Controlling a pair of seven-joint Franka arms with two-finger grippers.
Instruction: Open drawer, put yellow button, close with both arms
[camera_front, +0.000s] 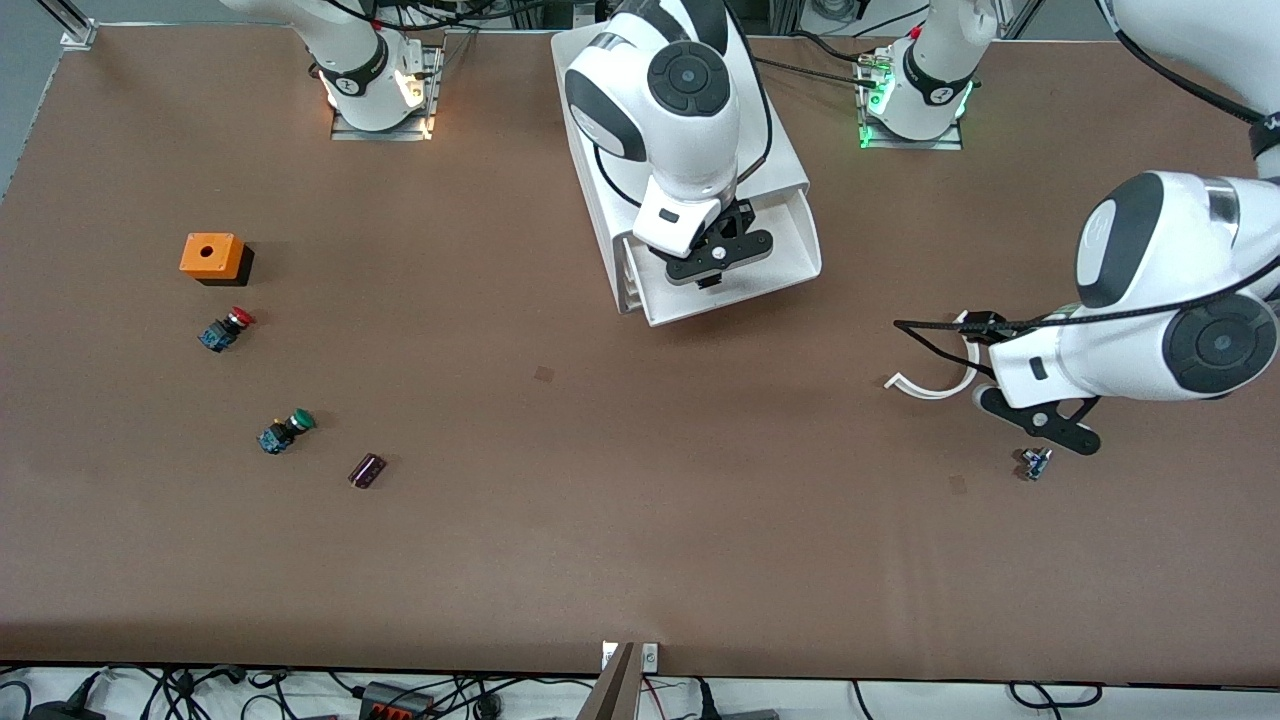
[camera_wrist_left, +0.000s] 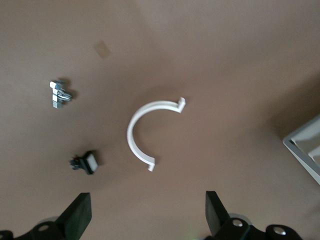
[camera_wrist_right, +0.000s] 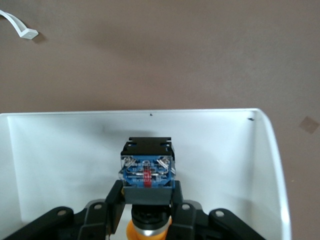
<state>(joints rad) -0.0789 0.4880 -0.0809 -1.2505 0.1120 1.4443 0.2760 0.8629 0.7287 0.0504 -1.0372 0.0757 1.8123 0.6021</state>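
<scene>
Midway through the job, the right gripper (camera_wrist_right: 147, 207) hung over the open white drawer (camera_front: 790, 235), its black fingers clamped on the yellow button (camera_wrist_right: 147, 176), whose blue base and black body faced the wrist camera and whose orange-yellow cap showed below. By that evidence the opening was done; the release and the two-armed closing remained. The left gripper (camera_wrist_left: 147, 215) moved, fingers spread and empty, over a curved white plastic clip (camera_wrist_left: 146, 132) and small metal parts near its end of the matte brown table (camera_front: 620, 520). Red-capped (camera_front: 226, 328) and green-capped (camera_front: 286, 430) buttons lay untouched.
</scene>
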